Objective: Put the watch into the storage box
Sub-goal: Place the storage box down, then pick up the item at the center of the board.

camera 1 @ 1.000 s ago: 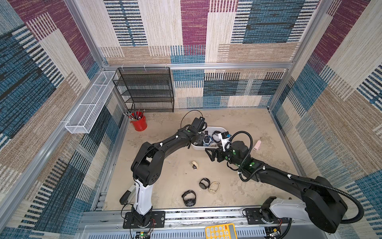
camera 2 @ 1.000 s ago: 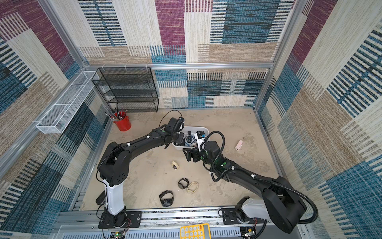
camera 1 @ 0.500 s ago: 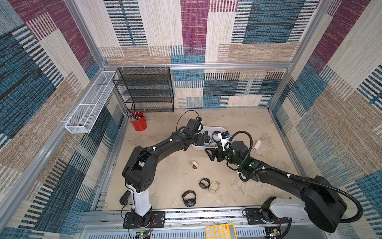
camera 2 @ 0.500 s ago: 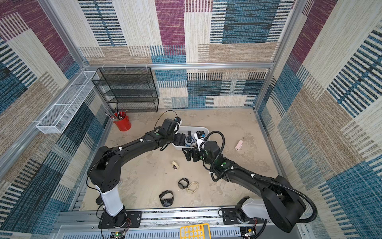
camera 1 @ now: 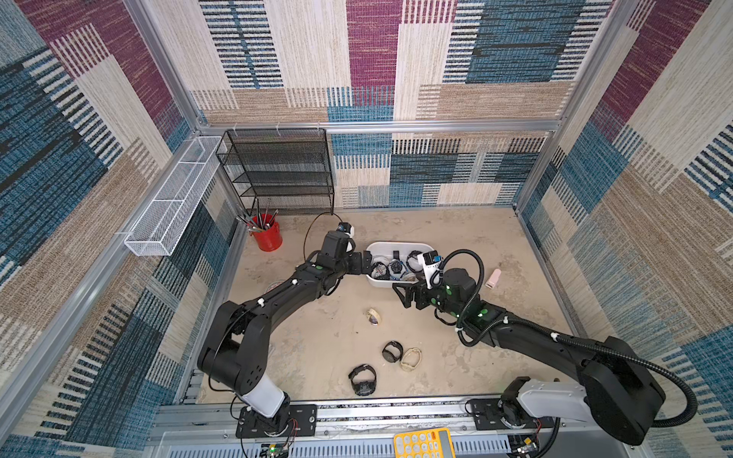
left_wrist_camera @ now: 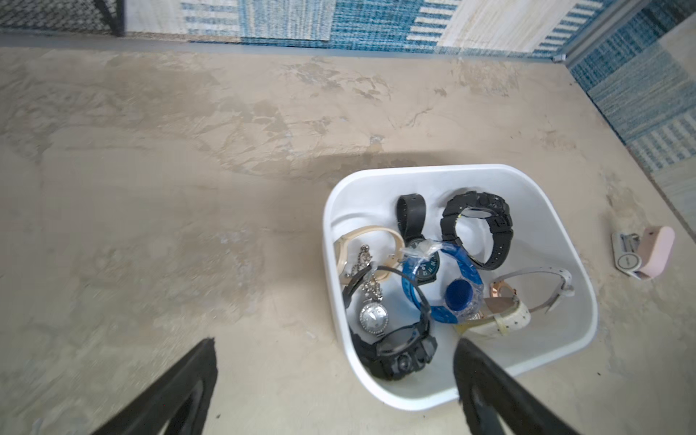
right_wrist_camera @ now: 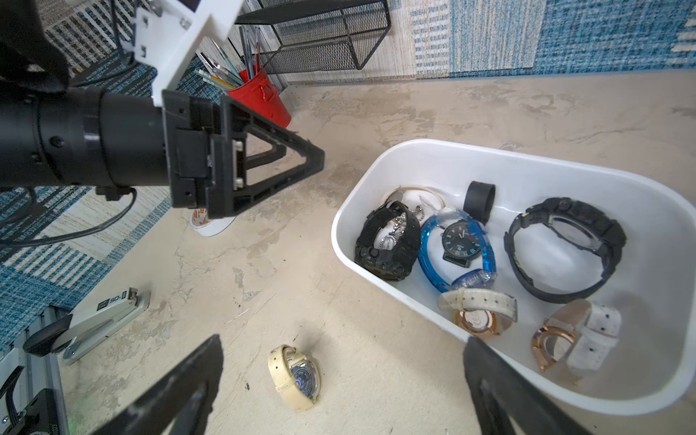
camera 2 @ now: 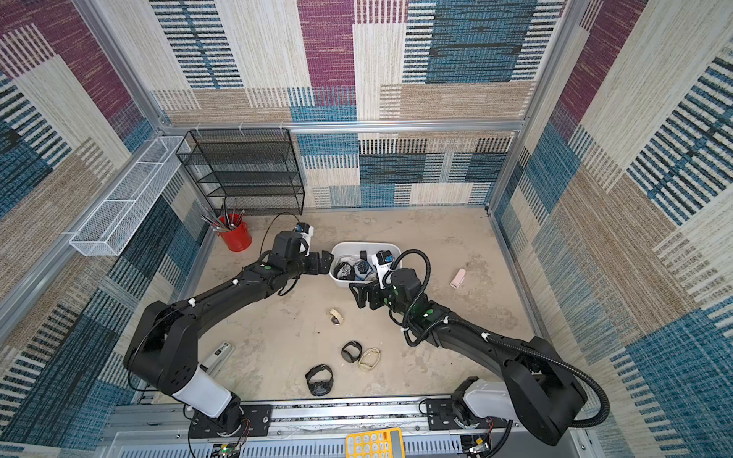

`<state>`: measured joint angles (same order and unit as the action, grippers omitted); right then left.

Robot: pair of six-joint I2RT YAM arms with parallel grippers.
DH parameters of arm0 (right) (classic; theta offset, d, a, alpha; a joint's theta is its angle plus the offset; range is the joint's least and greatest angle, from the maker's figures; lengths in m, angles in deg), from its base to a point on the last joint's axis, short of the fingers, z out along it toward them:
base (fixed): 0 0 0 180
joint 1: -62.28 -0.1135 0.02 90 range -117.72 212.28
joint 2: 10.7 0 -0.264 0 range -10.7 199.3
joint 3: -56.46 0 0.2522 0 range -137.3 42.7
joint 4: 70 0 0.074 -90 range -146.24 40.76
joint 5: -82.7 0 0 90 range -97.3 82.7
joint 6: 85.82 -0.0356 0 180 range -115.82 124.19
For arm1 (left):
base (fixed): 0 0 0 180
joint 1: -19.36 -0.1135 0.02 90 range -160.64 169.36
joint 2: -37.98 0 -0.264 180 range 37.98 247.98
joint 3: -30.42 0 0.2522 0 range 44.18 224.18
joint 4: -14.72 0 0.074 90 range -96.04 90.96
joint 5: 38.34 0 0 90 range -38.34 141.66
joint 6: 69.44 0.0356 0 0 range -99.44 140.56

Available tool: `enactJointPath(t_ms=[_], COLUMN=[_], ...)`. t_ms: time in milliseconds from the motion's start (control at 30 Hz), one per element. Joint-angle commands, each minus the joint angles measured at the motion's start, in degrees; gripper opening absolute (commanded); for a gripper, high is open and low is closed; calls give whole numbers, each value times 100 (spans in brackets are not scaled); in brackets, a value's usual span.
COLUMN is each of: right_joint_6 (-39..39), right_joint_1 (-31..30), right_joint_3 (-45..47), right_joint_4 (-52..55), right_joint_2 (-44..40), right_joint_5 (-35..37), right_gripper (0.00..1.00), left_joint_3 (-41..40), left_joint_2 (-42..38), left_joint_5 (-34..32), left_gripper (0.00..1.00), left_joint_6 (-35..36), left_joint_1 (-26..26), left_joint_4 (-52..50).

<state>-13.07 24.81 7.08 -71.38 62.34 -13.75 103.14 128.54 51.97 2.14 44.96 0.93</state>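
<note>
— How much of the left gripper [left_wrist_camera: 335, 341] shows in its own wrist view?

— Only two black fingertips [left_wrist_camera: 205, 361]; the picture's edge cuts off the rest.

— And the white plastic storage box [camera 1: 396, 245] from above?

— In both top views a white camera mount [camera 1: 428, 267] on the right gripper's [camera 1: 400, 297] wrist covers the box's corner nearest that gripper. The watches [camera 1: 390, 269] inside are too small to tell apart.

— In the right wrist view?

— The box's end farthest from the left gripper runs past the picture's edge. Behind the left gripper lies a white round disc [right_wrist_camera: 209, 226], mostly hidden; I cannot tell what it is.

— The yellow calculator [camera 1: 423, 444] behind both grippers?

— Cut off by the edge in both top views.
</note>
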Motion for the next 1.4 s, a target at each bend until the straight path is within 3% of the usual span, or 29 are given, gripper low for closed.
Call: enactJointPath(t_ms=[0,233,533,667,1100,1367], right_joint_6=[31,18,37,44,193,196], right_joint_1=[-14,-147,-665,-826,-1224,-1280], right_joint_3=[-63,-367,-757,-902,-1237,-1474], right_joint_4=[-16,200,436,551,718,838], right_joint_2=[156,678,1397,1667,2303,2703], right_joint_5=[-85,-225,-190,-198,-187,-183], right_gripper=[99,91,73,61,60,38], left_joint_3=[-429,-1239,-1755,-1854,-1940,-1965], left_joint_2=[-319,-1086,-1799,-1874,-2007,-2011], left_joint_5=[184,110,-165,-192,-137,-93], left_gripper=[99,98,98,98,98,98], left_joint_6=[-334,-439,-391,-432,-462,-487], left_joint_1=[-144,-289,-372,-433,-486,-513], left_joint_4=[540,683,487,444,416,382])
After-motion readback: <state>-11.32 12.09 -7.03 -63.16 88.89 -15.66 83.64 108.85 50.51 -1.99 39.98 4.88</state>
